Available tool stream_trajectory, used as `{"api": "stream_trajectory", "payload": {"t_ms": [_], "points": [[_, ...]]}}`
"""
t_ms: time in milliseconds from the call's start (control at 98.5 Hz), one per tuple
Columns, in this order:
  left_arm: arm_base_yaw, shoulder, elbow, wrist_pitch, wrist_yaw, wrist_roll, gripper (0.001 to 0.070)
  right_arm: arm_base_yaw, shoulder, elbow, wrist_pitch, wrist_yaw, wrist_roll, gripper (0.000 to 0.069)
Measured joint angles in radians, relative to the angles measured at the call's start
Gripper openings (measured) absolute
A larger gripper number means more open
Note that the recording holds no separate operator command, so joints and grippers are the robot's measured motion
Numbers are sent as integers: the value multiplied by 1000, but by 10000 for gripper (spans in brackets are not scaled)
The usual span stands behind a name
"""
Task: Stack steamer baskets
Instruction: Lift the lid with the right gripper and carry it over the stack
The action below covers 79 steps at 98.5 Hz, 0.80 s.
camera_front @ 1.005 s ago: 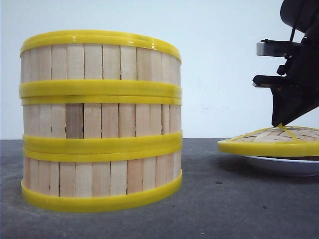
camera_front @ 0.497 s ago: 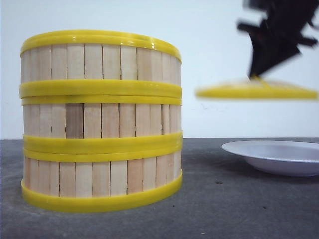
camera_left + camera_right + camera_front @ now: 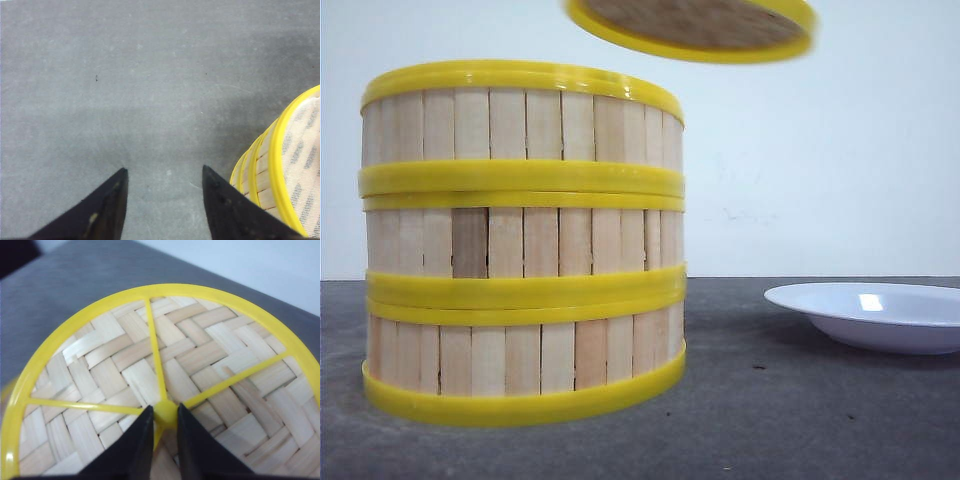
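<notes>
steamer baskets [image 3: 523, 240] stacked three high | beside open left jaws

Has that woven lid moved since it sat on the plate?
Yes. The lid has risen off the plate and swung left, now above the stack.

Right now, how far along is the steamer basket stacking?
Done: all three steamer baskets stand stacked. In hand: the right gripper pinches the lid by its knob, high beside the stack. Left: setting the lid on top. The left gripper is open, empty.
</notes>
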Motion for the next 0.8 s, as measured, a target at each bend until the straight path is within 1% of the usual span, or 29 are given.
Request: {"api": "stream_trajectory", "payload": {"t_ms": [122,345,802], "points": [[0,0,0,0,0,0,276,81,63,63,-49,0,-11,51],[0,0,0,0,0,0,276,163,138,66,-64,0,-30,51],[0,4,0,0,0,0,276,201,192,67,-81,-4,-39,51]]}}
